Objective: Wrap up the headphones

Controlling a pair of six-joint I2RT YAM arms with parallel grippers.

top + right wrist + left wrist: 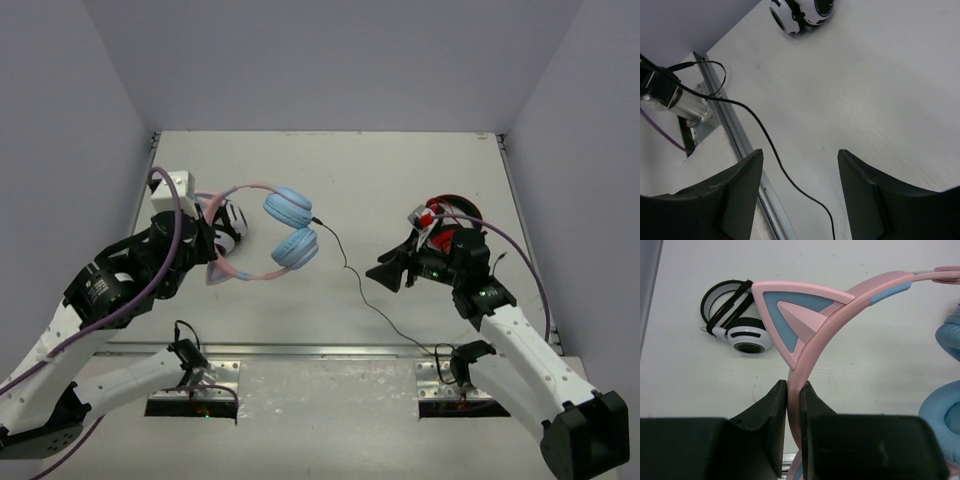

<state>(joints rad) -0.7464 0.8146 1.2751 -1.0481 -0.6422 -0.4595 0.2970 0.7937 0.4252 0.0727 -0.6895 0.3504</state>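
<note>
Clamping the pink-banded headphones (290, 210), an over-ear pair with two pointed cat ears and round light blue cups, the left claw (213, 245) sits left of centre in the top view. Its wrist view shows the two black fingers (772, 412) pressed together on the pink band (840, 305) low in the frame, just below one cat ear (790, 315). From there the band arcs away to the upper right, and the blue cups (946, 340) fill the right edge. White-and-black headphones (735, 322) lie on the pale counter (865, 370) at the upper left of that view; from above they show just beside the left claw. I cannot tell whether the blue cups touch the counter.

From the upper cup a thin black cable (385, 301) trails down and right toward the near edge. Right of centre, well apart from the pink-banded headphones, the right claw (392, 265) hangs with its fingers spread and nothing between them. In its wrist view the cable crosses the counter between those spread fingers, beside a metal rail (735, 135). Red-and-black headphones (445, 208) lie just behind that claw, at the right.
</note>
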